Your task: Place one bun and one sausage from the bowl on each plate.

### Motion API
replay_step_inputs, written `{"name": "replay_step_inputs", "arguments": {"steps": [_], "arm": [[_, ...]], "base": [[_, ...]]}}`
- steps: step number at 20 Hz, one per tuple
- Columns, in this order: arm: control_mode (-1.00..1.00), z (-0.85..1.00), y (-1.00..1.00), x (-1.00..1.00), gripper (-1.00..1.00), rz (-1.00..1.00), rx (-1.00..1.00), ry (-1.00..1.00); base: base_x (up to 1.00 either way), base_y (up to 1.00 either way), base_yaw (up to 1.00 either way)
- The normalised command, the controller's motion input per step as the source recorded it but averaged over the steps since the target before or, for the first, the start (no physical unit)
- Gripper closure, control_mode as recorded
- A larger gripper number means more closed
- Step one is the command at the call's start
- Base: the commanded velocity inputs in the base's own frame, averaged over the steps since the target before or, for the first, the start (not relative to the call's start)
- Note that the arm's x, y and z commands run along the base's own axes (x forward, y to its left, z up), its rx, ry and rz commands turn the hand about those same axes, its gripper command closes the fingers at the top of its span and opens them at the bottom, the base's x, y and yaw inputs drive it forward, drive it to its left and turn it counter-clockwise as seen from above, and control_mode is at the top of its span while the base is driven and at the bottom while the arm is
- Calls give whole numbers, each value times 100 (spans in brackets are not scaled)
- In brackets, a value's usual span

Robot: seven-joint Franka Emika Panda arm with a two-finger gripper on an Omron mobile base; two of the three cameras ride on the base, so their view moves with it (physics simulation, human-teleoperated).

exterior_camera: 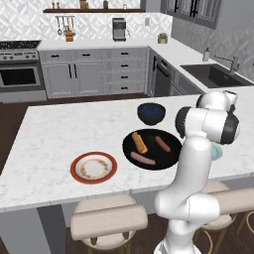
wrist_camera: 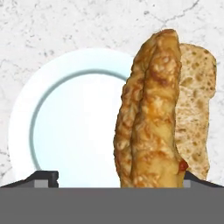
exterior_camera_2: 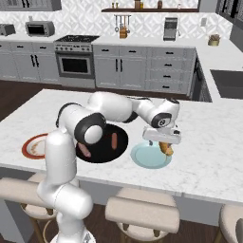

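Note:
My gripper (exterior_camera_2: 164, 141) hangs over the pale blue plate (exterior_camera_2: 151, 157) at the island's right side. Its jaws stand open. A golden-orange bun (wrist_camera: 151, 113) stands on end between the fingertips, close to the right one, with a wide gap to the left fingertip (wrist_camera: 46, 177). The plate (wrist_camera: 65, 127) lies below and mostly to the left of the bun, which is over its right rim. The black bowl (exterior_camera: 171, 158) holds another bun (exterior_camera: 139, 142) and two sausages (exterior_camera: 162, 144) (exterior_camera: 143, 158). The cream plate with the red-orange rim (exterior_camera: 94, 167) lies left of the bowl with nothing on it.
A small deep dark-blue bowl (exterior_camera: 151, 113) stands just behind the black bowl. Padded stools (exterior_camera: 109, 218) line the island's near edge. A sink (exterior_camera: 216, 74) is set in the counter at the far right.

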Motion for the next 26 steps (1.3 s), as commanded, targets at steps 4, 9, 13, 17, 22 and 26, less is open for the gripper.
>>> {"name": "replay_step_inputs", "arguments": {"steps": [4, 9, 13, 17, 22, 26], "arm": [[-100, -21, -1, 0, -100, 0, 21, 0], [-100, 0, -1, 0, -100, 0, 28, 1], [-100, -10, -2, 4, -100, 0, 23, 11], [-100, -32, -2, 10, -100, 0, 15, 10], [-100, -20, -14, 7, -100, 0, 6, 1], [-100, 31, 0, -1, -100, -4, -9, -1]], "base": [[0, 0, 0], [0, 0, 0], [0, 0, 0], [0, 0, 0], [0, 0, 0], [0, 0, 0]]}}
